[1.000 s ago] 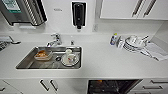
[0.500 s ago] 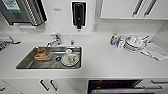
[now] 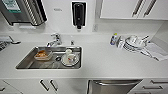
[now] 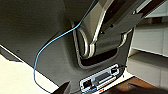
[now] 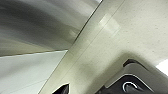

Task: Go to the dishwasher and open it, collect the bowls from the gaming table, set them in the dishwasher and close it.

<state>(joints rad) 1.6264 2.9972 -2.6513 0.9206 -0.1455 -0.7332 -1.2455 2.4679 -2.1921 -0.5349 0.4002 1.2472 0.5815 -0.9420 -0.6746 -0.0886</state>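
Plainly, no label here can be read; the panel on the wall unit (image 3: 22, 11) at upper left and a small mark on the wall are too blurred. From the head view the white worktop (image 3: 100, 62) runs across, with a steel sink (image 3: 32, 62) sunk into it holding an orange-brown container (image 3: 43, 54), a cup on a plate (image 3: 70, 59) and a tap (image 3: 55, 39) behind; a black dispenser (image 3: 78, 13) hangs on the wall above; to the right stand a small bottle (image 3: 114, 39), stacked white dishes (image 3: 134, 43) and a cloth (image 3: 155, 51). The dishwasher (image 3: 112, 87) sits under the worktop's front edge, right of centre, its steel front and bar handle at the picture's lower edge, closed; white cabinet doors (image 3: 47, 86) flank it. Open worktop lies between sink and dishes. The left wrist view adds a blue cable (image 4: 50, 42) over dark robot parts and pale cabinet fronts; the right wrist view gives pale speckled worktop (image 5: 140, 32); whether either arm's fingers are released or clenched I cannot tell.
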